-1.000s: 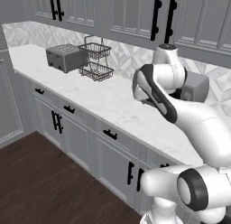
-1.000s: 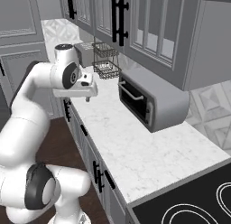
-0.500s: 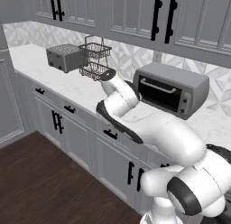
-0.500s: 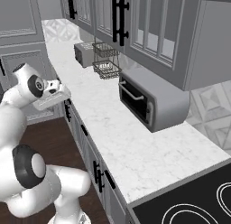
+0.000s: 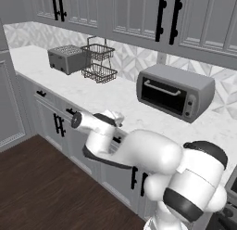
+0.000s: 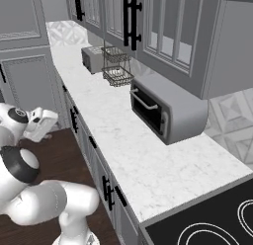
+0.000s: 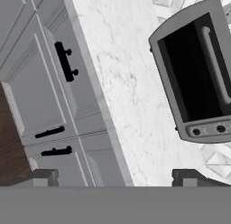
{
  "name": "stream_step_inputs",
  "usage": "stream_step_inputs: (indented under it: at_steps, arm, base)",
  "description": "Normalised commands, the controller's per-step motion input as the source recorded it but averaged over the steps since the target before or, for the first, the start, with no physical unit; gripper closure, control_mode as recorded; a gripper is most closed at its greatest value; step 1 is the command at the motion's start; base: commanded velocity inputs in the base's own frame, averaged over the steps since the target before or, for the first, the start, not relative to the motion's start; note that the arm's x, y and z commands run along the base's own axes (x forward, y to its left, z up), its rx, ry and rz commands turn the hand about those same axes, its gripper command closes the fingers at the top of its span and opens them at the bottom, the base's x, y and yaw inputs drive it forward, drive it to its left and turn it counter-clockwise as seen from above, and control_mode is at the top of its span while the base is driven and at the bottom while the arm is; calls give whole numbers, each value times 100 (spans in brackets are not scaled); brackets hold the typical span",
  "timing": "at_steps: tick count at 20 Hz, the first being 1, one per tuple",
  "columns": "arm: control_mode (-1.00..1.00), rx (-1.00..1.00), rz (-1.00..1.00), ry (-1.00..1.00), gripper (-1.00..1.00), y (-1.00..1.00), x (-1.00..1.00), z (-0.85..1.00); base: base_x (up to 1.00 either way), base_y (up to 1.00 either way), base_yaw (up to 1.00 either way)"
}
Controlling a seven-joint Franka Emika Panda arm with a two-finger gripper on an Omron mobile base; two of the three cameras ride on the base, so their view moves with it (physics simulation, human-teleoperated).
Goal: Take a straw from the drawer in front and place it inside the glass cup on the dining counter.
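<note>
hand view: closed grey drawer (image 7: 54,69), black handle

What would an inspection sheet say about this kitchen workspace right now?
Surface: marble worktop, bare in the middle.
Job's things: drawer with black bar handle, shut. Straw, cup: nothing seen.
Clutter: toaster oven, toaster, wire baskets along the wall.
Tool: tool held low before the cabinets, fingers spread apart, nothing between them.
Cables: nothing seen.
Surroundings: grey cabinets above, dark wood floor, stovetop.
</note>
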Motion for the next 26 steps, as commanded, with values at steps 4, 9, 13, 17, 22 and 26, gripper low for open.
stream_step_inputs:
  at_steps: [4, 9, 13, 17, 22, 26]
  arm:
    - [-100, -23, 0, 0, -100, 10, 24, -63]
    - [-100, -19, 0, 0, -100, 0, 46, -65]
    - [-100, -14, -1, 0, -100, 0, 54, -61]
    - [-100, -12, 0, 0, -100, 0, 62, -54]
    - [-100, -10, 0, 2, -100, 0, 71, -51]
    - [-100, -7, 0, 7, -100, 0, 60, -46]
  base:
    - [0, 0, 0]
    - [0, 0, 0]
    - [0, 0, 0]
    - [0, 0, 0]
    - [0, 0, 0]
    - [0, 0, 0]
